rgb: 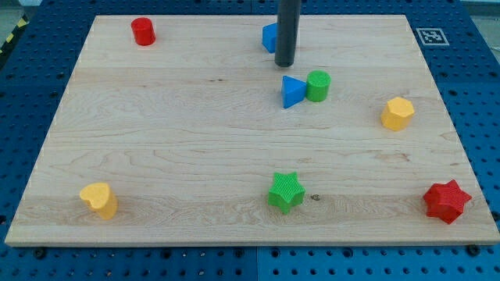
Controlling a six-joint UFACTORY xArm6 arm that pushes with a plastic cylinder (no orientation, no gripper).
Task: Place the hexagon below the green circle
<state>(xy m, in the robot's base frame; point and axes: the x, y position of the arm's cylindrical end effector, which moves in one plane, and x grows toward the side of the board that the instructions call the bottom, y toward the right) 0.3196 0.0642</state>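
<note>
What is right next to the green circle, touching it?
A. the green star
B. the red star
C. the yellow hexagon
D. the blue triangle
D. The blue triangle sits against the view's left side of the green circle, while the yellow hexagon lies apart at the view's right, and my tip is right beside the other blue block.

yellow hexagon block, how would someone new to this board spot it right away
Start at the wooden board and follow its right edge to about mid-height. The yellow hexagon block stands alone there, to the view's right of the green cylinder and blue triangle. The only other yellow block, a heart, sits bottom left.
</note>
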